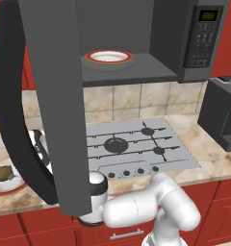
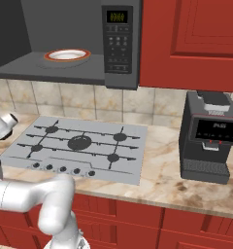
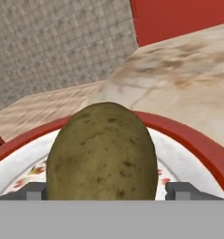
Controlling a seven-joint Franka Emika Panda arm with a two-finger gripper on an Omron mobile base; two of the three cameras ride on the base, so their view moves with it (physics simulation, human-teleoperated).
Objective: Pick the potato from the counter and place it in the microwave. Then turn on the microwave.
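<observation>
Closing in on the potato [image 3: 102, 151], w/ the grasp not yet made. Hand view: potato sits dead centre, big in frame, on a white red-rimmed plate [image 3: 188, 140]; the two dark fingers [image 3: 35, 190] stand wide, one each side of it, tips level w/ its lower flanks, a small gap showing on the right side only, the left finger right up against the potato. Not gripping, by my read. Left base view: same potato [image 1: 3, 172] on its plate [image 1: 6, 186] at far left of the worktop [image 1: 209, 153], partly hidden behind the open microwave door [image 1: 50, 96].

Done so far, judging from layout:
- microwave [image 2: 79, 39] door already swung open, cavity accessible
- a second red-rimmed plate [image 1: 109, 56] sits inside the cavity, nothing on it
- arm brought down over the potato, fingers straddling it

Left to do:
- squeeze on potato, lift off plate
- carry up & right, around the door edge, into cavity; probably drop onto the inner plate
- shut door
- press start on keypad [image 2: 119, 46]; green display [image 2: 117, 17] is lit but digits too small to read

Est. roughly a quarter through. Risk: potato is rounded & smooth, may roll or squirt out when the fingers close. Gas cooktop [image 2: 79, 143] & the black appliance [image 2: 210, 141] at right are not involved.
</observation>
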